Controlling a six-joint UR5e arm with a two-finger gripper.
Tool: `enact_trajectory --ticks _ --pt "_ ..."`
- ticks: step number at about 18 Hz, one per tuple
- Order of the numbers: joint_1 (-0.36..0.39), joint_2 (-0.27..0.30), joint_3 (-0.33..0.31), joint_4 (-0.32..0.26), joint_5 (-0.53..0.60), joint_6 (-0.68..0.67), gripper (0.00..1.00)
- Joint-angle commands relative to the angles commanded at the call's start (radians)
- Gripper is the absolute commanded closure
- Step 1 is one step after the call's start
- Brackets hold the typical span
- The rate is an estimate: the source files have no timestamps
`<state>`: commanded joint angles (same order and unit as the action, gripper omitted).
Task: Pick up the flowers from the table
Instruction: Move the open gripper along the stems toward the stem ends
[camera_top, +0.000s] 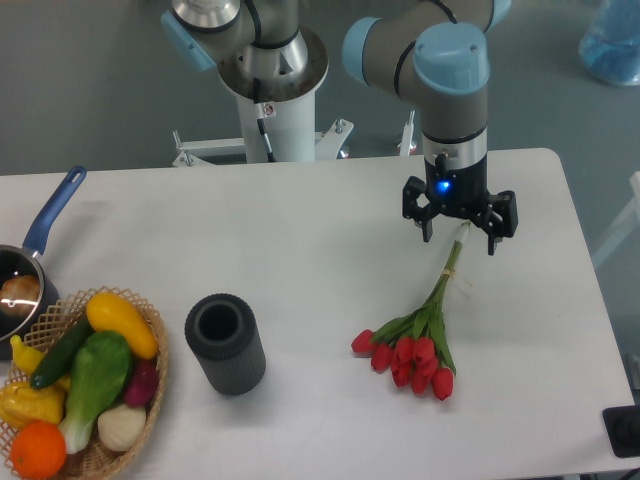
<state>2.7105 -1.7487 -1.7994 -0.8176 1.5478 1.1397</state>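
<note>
Presently, arm: reaches down over the right side of the worktop (300, 230).
Fingers (458, 238): spread open, well above the stem tips, gripping nothing.
Flowers (415, 345): lying flat on the worktop, red heads toward the front edge, stems pointing up to the fingers.
Dark cylinder (225, 343): upright, left of the flowers.
Wicker basket (155, 375): front left corner.

Table (300, 240): smooth matt white top. Flowers (415, 358): satiny red petals, plastic-looking green stems. Gripper (459, 236): matt black, below glossy grey-and-blue arm shells. Cup (225, 343): ribbed, dull dark grey. Basket (150, 385): coarse woven wicker. Saucepan (22, 285): shiny metal, blue handle.
</note>
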Motion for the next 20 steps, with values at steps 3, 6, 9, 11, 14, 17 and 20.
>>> enact_trajectory --ticks 3,6,9,11,14,17,20 --pt "0.026 -0.003 0.000 -0.003 -0.003 0.002 0.00" --pt "0.043 -0.005 0.000 -0.003 -0.005 0.032 0.00" --pt "0.063 -0.006 -0.002 -0.003 -0.005 0.067 0.00" --pt "0.068 -0.006 -0.002 -0.005 -0.008 0.087 0.00" --pt "0.087 -0.006 -0.008 -0.011 -0.006 0.135 0.00" --pt "0.121 -0.008 -0.017 -0.018 -0.006 0.234 0.00" --pt "0.138 -0.020 -0.029 -0.020 -0.002 0.302 0.00"
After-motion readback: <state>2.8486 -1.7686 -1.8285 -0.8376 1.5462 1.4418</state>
